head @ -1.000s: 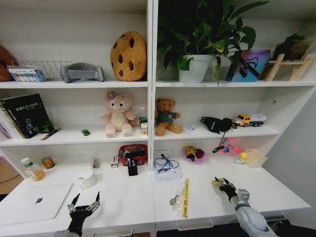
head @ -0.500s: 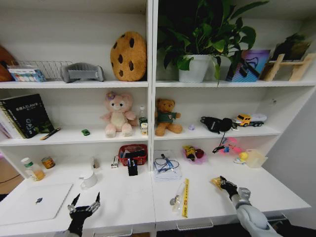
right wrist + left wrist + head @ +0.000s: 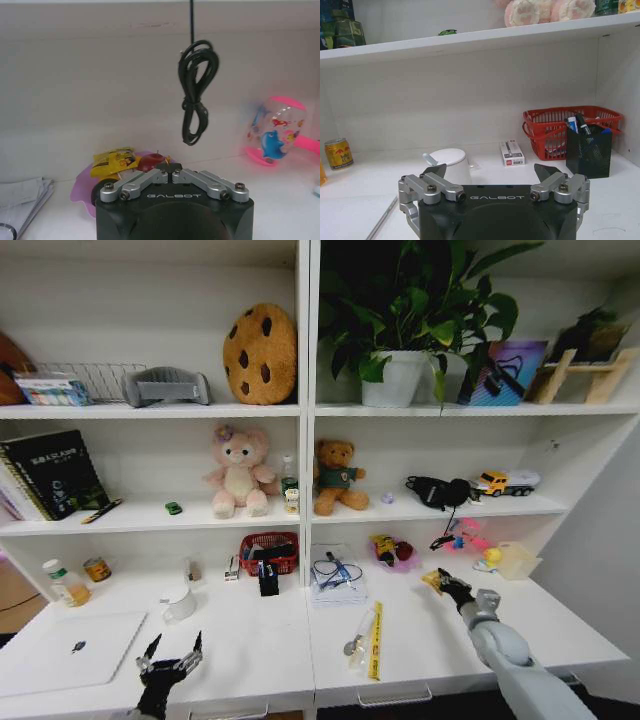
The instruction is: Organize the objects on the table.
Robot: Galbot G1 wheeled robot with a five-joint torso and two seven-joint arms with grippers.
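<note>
The silver laptop (image 3: 75, 645) lies closed at the left of the white table (image 3: 260, 640). My left gripper (image 3: 170, 661) hovers open beside it near the front edge, with nothing between its fingers (image 3: 434, 172). A small drink can stands at the back left. The tiny green toy car (image 3: 173, 508) sits on the shelf above, and the left wrist view also shows this car (image 3: 447, 32). My right gripper (image 3: 437, 583) is above the right half of the table, shut on a small yellow item. It points toward the pink dish (image 3: 85, 192).
A white mug (image 3: 180, 603), red basket (image 3: 270, 550) and black pen holder (image 3: 268, 580) stand mid-table. Papers with cables (image 3: 338, 580), a yellow ruler (image 3: 376, 640) and a bagged spoon (image 3: 355, 640) lie right of centre. A black cable (image 3: 197, 90) hangs from the shelf near a pink toy (image 3: 275, 135).
My right gripper has moved away from the front edge toward the back of the table, carrying the yellow item. The left gripper has stayed put.
</note>
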